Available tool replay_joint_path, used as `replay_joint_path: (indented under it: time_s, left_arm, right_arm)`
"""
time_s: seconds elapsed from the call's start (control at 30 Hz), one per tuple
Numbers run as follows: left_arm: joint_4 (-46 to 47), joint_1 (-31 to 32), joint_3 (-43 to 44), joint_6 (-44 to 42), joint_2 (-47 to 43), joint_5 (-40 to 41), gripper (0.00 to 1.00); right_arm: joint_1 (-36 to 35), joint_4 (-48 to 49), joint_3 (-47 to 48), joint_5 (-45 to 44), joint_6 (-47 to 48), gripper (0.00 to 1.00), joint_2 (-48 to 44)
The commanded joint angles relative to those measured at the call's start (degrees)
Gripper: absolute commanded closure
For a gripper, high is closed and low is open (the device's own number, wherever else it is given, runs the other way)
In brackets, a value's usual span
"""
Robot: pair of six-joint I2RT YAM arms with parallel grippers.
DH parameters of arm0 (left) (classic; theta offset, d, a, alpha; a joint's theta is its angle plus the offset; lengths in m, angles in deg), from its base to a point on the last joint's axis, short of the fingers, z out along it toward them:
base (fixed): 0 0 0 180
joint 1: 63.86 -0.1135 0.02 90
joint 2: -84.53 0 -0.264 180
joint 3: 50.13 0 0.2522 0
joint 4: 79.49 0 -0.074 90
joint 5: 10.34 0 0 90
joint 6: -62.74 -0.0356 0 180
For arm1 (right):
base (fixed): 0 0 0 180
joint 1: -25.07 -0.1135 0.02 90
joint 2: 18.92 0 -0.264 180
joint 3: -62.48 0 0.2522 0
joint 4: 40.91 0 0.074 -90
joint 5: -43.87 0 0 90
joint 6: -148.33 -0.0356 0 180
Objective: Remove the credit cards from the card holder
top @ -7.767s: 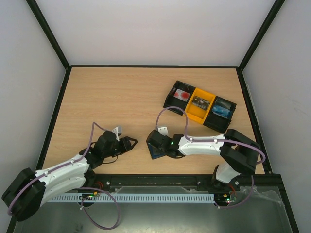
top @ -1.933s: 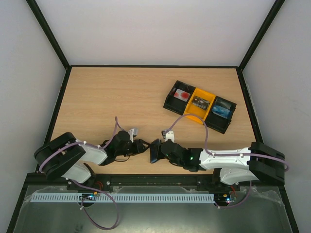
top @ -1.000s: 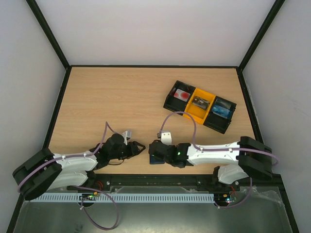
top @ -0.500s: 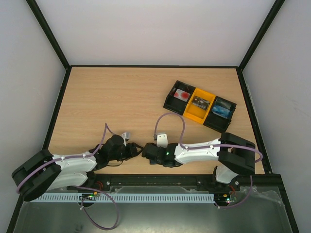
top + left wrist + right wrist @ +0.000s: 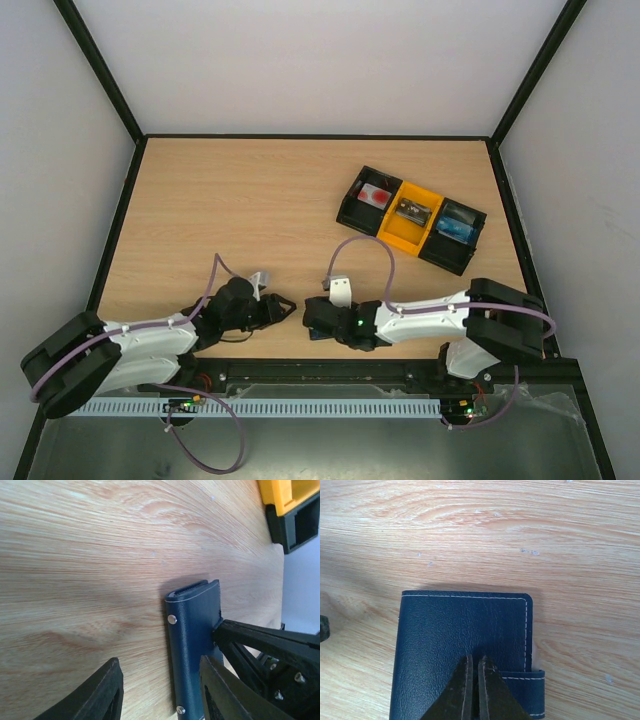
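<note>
Flat, closed card holder (image 5: 462, 630), tab rightward.

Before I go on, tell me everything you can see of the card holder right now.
The card holder is a small dark navy wallet, leather-like, with pale stitching, a closing tab and two small metal studs. It lies flat and folded shut on the wooden table; no cards show. The right hand, shut, has its tips on the cover by the tab; the left hand is open close by, contact unclear.
</note>
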Motion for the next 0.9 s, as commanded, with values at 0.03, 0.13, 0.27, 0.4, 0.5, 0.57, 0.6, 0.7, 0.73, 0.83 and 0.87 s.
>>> replay_joint_path:
  time_s: [0.03, 0.13, 0.27, 0.4, 0.5, 0.57, 0.6, 0.7, 0.73, 0.83, 0.87]
  left_arm:
    - [4.23, 1.00, 1.80, -0.06, 0.26, -2.96, 0.60]
    - [8.96, 1.55, 2.12, 1.18, 3.43, -4.65, 0.66]
    - [16.36, 2.64, 2.54, 2.09, 8.94, -6.19, 0.71]
    - [18.59, 3.45, 4.43, 1.38, 14.57, -6.69, 0.74]
    - [18.87, 3.77, 4.78, 1.02, 17.39, -6.07, 0.75]
    - [16.91, 3.73, 5.14, 0.24, 19.12, -4.52, 0.76]
    - [15.36, 3.78, 5.58, -0.13, 19.74, -3.86, 0.76]
    - [13.55, 3.74, 5.64, -1.00, 21.55, -2.79, 0.76]
    - [13.40, 3.73, 5.55, -1.03, 22.08, -2.57, 0.76]
    - [12.79, 3.75, 5.34, -1.32, 22.97, -1.90, 0.76]
    - [12.59, 3.73, 5.33, -1.44, 23.11, -1.72, 0.77]
  right_arm:
    - [-0.59, 14.26, -7.21, 1.16, 2.09, 0.98, -3.32]
    - [-0.59, 20.70, -8.62, 1.92, 3.30, 0.98, -3.65]
    - [-0.59, 23.25, -9.01, 2.50, 3.63, 0.98, -3.29]
    - [-0.60, 25.12, -11.01, 2.95, 2.92, 0.98, -4.60]
    - [-0.60, 24.37, -11.75, 2.52, 2.54, 0.98, -5.58]
    - [-0.61, 23.95, -12.43, 1.94, 2.30, 0.98, -6.70]
    - [-0.59, 23.66, -12.89, 1.51, 2.21, 0.98, -7.33]
    - [-0.59, 22.39, -13.45, 0.03, 2.07, 0.98, -9.04]
    - [-0.59, 21.70, -13.39, -0.53, 2.05, 0.98, -9.42]
    - [-0.59, 19.52, -13.37, -2.21, 1.83, 0.98, -10.01]
    - [-0.59, 18.74, -13.34, -2.70, 1.67, 0.98, -10.12]
